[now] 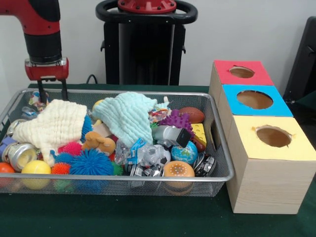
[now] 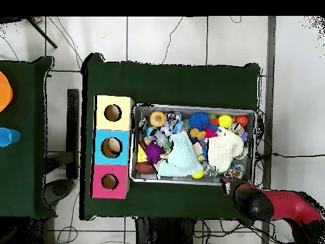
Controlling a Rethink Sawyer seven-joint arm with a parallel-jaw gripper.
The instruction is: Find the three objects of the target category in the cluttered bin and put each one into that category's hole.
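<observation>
The gripper [image 1: 51, 92] hangs over the far left corner of the wire bin [image 1: 223, 163] in the front view, its two thin black fingers [image 1: 64, 90] standing apart and empty, their tips dipped just below the bin's rim among small clutter. From overhead the same gripper [image 2: 228, 185] sits at the bin's lower right corner, with the red and black arm [image 2: 279, 204] trailing away toward the picture's lower right. Just beside the fingers lies a cream cloth [image 1: 53, 124], draped over the left part of the heap, and a pale mint cloth [image 1: 129, 114] covers the middle of the bin. Along the bin's near edge sit a yellow ball [image 1: 35, 168], a blue spiky ball [image 1: 91, 163], a burger-shaped toy [image 1: 178, 169] and a small globe [image 1: 185, 152]; a purple spiky toy [image 1: 176, 120] and a brown football [image 1: 192, 114] lie toward the far right corner. Which of these belong to the target category cannot be told. Right of the bin, on the green table [image 1: 148, 217], stand three wooden boxes in a row, each with a round hole on top: a red-topped box [image 1: 247, 79] farthest, a blue-topped box [image 1: 281, 106] in the middle, and a yellow-topped box [image 1: 296, 148] nearest.
</observation>
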